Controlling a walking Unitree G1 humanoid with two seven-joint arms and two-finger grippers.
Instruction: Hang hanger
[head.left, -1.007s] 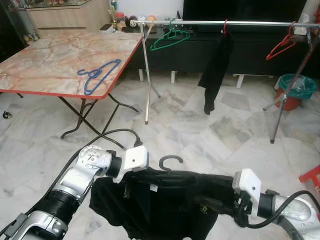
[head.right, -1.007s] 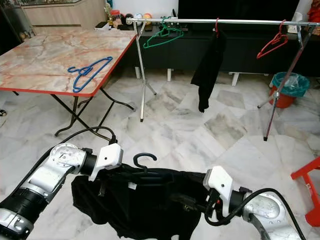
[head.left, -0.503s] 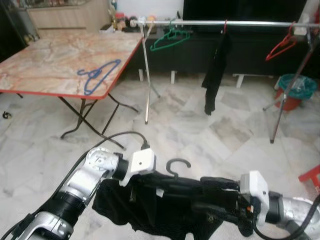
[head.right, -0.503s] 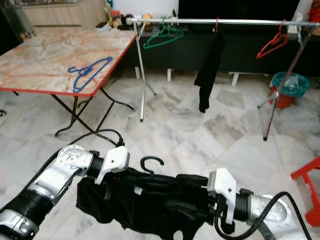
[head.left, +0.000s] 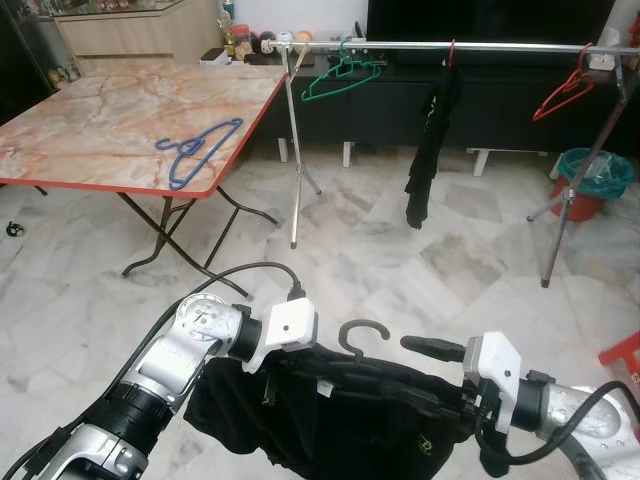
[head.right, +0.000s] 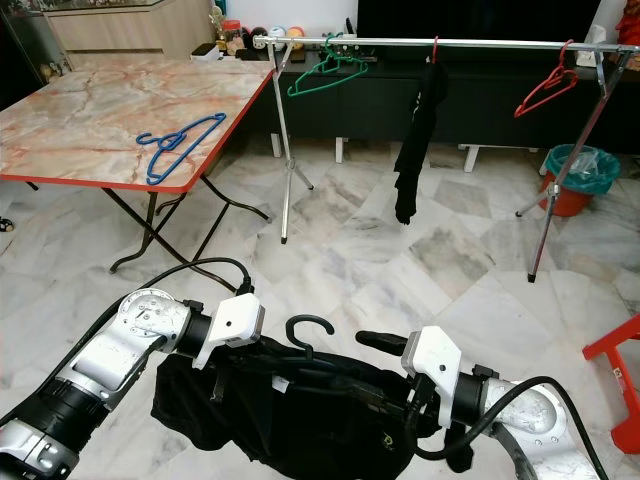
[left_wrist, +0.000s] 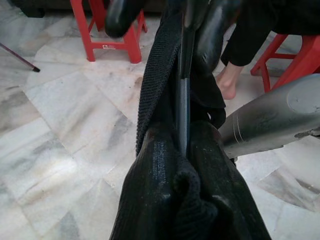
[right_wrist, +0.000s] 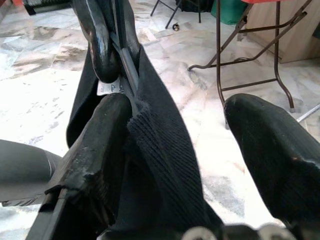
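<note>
Left eye view, black garment (head.left: 330, 420) hides hanger (head.left: 362, 338)

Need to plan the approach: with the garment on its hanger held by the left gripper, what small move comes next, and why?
Probably close the right gripper on the garment and hanger: it is still open, while only the left gripper holds the black garment and black hanger low.

A blue hanger (head.left: 197, 150) lies on the marble-topped table (head.left: 110, 120) (red-edged), with a teal bin (head.left: 594, 178) well apart.

Home living room, marble floor (head.left: 470, 270), folding table (head.left: 120, 120), clothes rail (head.left: 500, 46)
</note>
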